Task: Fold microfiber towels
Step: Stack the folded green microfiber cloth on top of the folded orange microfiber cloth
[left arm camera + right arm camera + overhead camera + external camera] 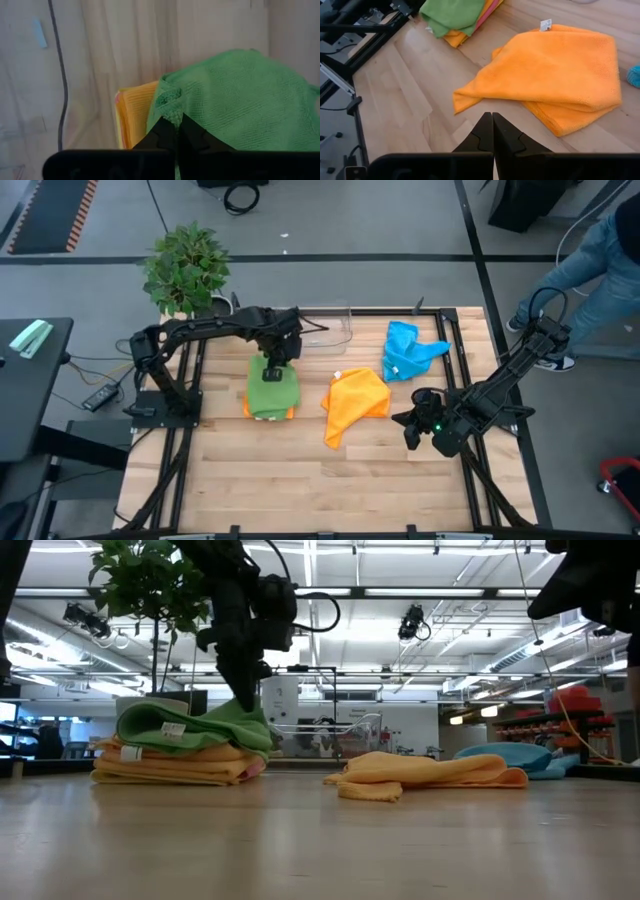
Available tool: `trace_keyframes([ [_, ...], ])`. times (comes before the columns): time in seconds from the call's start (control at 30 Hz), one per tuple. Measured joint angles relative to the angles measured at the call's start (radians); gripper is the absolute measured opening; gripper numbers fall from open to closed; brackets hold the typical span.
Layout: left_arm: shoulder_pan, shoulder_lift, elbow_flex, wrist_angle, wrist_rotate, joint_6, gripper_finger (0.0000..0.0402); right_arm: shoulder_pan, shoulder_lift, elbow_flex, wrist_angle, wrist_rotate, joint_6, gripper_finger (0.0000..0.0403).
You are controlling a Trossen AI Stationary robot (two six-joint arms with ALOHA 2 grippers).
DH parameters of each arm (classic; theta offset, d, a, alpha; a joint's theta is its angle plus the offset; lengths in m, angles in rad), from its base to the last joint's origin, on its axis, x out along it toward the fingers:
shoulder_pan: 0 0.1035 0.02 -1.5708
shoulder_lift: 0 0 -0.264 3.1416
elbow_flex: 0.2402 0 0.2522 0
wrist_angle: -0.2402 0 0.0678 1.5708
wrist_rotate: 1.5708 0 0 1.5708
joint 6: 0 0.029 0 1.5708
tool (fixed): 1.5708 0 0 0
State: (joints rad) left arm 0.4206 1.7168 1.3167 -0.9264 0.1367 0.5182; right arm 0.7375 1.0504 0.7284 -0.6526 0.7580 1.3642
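Wooden tabletop (pixel 300 470) first, with a potted plant (pixel 186 268) off its far left corner and a clear bin (pixel 330 327) at the far edge. The folded stack (pixel 180 762) sits just in front of the bin, a bit to its left: green towel (pixel 273 388) on top, orange and pink edges peeking out under it. The loose orange towel (pixel 355 402) lies crumpled beside the stack on the right, not touching it. The blue towel (pixel 408 350) is bunched up right of the bin. Left claw (pixel 175 131) has its fingers pinched together on the green towel's far edge. Right claw (pixel 492 131) is closed on nothing, hanging over bare wood just right of the orange towel.
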Motion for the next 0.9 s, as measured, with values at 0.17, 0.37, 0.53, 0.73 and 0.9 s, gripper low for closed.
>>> trace_keyframes([
  [0.17, 0.001, 0.000, 0.000, 0.017, 0.006, 0.002, 0.0013, -0.004, 0.000, 0.000, -0.014, 0.000, 0.001, 0.0001],
  [0.37, 0.000, 0.000, 0.000, 0.015, 0.009, 0.002, 0.0006, -0.004, 0.000, 0.000, -0.013, 0.000, 0.009, 0.0001],
  [0.53, 0.001, 0.000, 0.000, 0.010, 0.009, 0.025, 0.0014, -0.004, 0.000, 0.000, -0.014, 0.016, 0.012, 0.0001],
  [0.73, 0.001, 0.000, 0.000, 0.002, 0.037, 0.062, 0.0007, -0.004, 0.000, 0.000, -0.014, 0.022, 0.021, 0.0001],
  [0.9, 0.001, 0.000, 0.000, -0.016, 0.052, 0.081, 0.0008, -0.004, 0.000, 0.000, -0.014, 0.023, 0.023, 0.0001],
])
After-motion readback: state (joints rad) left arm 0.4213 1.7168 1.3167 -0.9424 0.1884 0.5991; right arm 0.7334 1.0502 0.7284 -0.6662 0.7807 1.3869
